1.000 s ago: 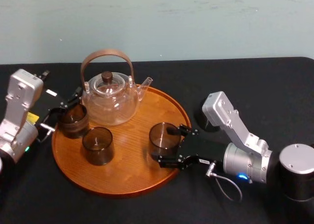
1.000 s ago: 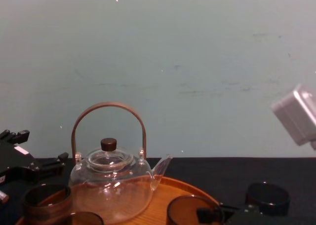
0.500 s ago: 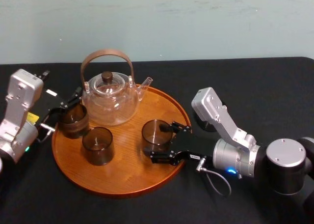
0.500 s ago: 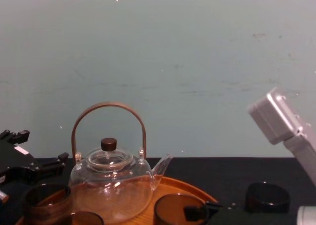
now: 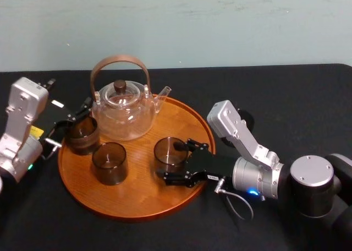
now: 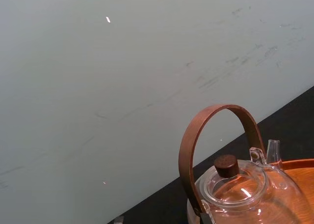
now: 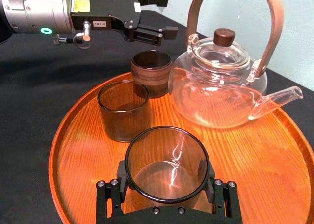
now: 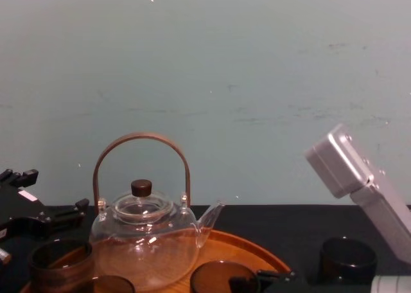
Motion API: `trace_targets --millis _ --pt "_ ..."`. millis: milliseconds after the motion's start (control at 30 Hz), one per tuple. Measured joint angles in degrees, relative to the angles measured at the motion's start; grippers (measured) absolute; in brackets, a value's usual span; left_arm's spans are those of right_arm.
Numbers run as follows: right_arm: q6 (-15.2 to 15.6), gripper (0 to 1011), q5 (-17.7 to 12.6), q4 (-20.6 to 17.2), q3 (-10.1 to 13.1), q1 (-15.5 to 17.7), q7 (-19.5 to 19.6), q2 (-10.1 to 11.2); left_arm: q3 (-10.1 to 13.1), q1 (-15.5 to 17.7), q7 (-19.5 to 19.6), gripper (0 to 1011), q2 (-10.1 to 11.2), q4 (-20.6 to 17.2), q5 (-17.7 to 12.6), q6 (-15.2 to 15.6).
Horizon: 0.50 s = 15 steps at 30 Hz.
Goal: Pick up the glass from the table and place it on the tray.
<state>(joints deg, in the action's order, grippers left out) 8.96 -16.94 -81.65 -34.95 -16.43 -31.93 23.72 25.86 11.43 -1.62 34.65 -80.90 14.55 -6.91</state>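
Right gripper has its black jaws clamped on either side of a dark smoky glass, one jaw on each wall, mouth facing up. It sits over the orange wooden tray, though I can't tell if its base is actually touching the wood. Just ahead of the jaws there's a second dark glass standing on the tray, and right behind that a brown-banded cup near the rim. Off to one side, further out, is a clear glass teapot with a wooden hoop handle. Well past the cup, the left gripper hangs over the black table.
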Motion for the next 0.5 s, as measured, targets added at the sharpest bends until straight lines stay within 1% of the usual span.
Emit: trace_targets --millis 500 --pt "0.4 904 0.5 0.9 -0.7 -0.3 -0.4 0.0 0.0 0.0 0.0 1001 0.0 0.0 0.0 0.0"
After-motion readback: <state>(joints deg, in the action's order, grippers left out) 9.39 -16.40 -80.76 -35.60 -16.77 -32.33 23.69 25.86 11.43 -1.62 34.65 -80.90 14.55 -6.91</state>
